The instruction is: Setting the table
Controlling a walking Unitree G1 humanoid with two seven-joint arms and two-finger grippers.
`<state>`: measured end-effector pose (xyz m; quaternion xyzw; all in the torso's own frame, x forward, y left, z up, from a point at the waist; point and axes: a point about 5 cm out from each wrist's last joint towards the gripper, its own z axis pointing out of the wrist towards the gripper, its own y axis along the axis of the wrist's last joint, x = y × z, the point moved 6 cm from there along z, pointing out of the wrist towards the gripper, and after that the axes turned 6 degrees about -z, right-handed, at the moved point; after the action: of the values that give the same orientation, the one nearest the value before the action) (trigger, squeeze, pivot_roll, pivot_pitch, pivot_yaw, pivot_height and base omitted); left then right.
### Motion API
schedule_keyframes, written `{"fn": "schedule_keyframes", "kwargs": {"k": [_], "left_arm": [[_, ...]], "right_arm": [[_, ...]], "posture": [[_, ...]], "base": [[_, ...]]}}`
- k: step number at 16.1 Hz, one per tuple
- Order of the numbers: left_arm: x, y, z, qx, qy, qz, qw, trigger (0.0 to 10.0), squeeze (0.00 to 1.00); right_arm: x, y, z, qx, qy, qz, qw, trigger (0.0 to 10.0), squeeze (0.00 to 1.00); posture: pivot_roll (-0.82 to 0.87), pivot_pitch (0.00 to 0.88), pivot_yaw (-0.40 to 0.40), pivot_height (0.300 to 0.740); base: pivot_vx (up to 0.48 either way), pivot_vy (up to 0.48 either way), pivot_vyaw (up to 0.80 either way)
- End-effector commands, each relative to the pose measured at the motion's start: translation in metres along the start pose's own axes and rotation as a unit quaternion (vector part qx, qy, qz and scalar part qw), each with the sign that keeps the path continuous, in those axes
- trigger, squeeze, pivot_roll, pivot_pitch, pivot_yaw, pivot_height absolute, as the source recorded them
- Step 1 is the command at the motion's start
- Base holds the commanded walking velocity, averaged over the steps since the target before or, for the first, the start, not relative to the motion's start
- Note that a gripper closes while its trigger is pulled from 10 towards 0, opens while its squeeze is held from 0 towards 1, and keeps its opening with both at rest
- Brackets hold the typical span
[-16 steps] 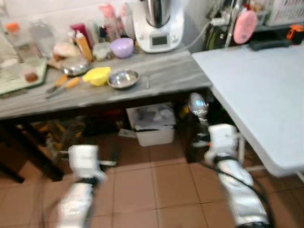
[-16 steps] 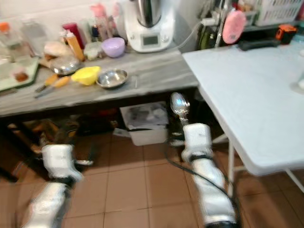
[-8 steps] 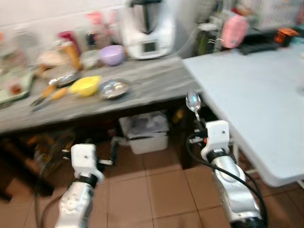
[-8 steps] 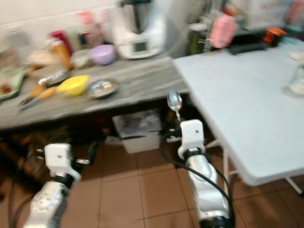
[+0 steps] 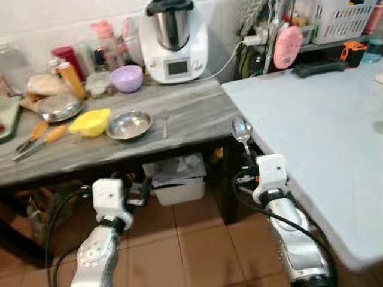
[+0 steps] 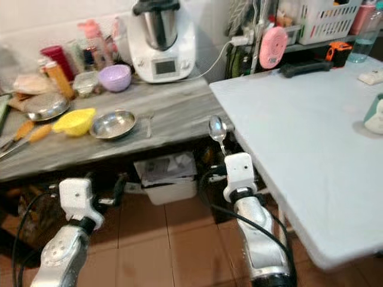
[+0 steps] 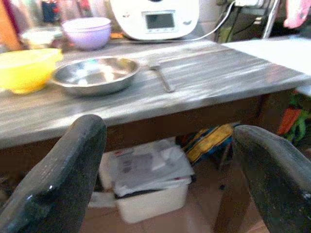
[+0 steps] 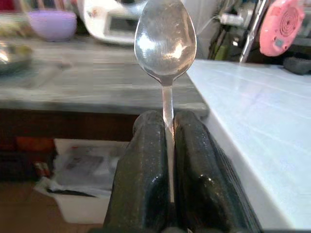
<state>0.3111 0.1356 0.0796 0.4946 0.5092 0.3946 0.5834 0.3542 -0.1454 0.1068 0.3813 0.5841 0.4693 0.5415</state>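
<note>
No brand name or writing can be read anywhere; the white kitchen machine (image 5: 172, 37) at the far side of the grey counter (image 5: 197, 110) has a small dark screen, but nothing on it is legible.

The right gripper (image 8: 167, 141) has its two black fingers pressed together on the thin handle of one metal spoon (image 5: 240, 128), which lies about level with its bowl pointing forward. The spoon is held in front of the near corner where the counter meets the white table (image 5: 323, 125), just left of the table's edge and above the level of both tops. The left gripper (image 7: 165, 145) is on the left in front of the counter's near edge, above the level of its top, its fingers (image 7: 63, 165) spread wide apart with nothing between them.

On the counter, counted: one steel bowl (image 5: 128, 125) near the middle, one yellow bowl (image 5: 90, 122) just left of it, one purple bowl (image 5: 127, 78) farther back beside the machine, one steel lid or dish (image 5: 58, 107) farther left, and one small piece of cutlery (image 5: 164, 124) lying just right of the steel bowl. Two orange-handled tools (image 5: 37, 136) lie at the left end. Several bottles and jars (image 5: 78, 63) crowd the far left; their number cannot be told.

Under the counter sits one white bin (image 5: 177, 179) on the tiled floor (image 5: 191, 239). At the table's far side hang a pink round object (image 5: 288, 46), with a white basket (image 5: 341, 21) behind it.
</note>
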Motion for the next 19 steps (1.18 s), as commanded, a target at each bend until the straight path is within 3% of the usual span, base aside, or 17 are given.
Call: {"fn": "schedule_keyframes", "kwargs": {"k": [1, 13, 19], "left_arm": [[0.013, 0.003, -0.003, 0.001, 0.013, 0.015, 1.0, 10.0, 0.0], [0.013, -0.004, -0.008, 0.014, 0.014, 0.016, 1.0, 10.0, 0.0], [0.025, -0.004, -0.019, 0.018, 0.029, 0.021, 0.999, 10.0, 0.0]], "right_arm": [[0.009, 0.016, 0.005, -0.027, 0.009, 0.008, 1.0, 10.0, 0.0], [0.011, 0.017, 0.009, -0.028, 0.013, 0.006, 1.0, 10.0, 0.0], [0.015, 0.021, 0.01, -0.032, 0.022, 0.007, 0.999, 10.0, 0.0]], "posture": [[-0.15, 0.0, 0.1, 0.74], [-0.14, 0.0, 0.091, 0.74], [-0.14, 0.005, 0.096, 0.74]], "base": [[0.48, 0.0, 0.77], [0.48, 0.0, 0.04], [0.044, 0.0, 0.0]]}}
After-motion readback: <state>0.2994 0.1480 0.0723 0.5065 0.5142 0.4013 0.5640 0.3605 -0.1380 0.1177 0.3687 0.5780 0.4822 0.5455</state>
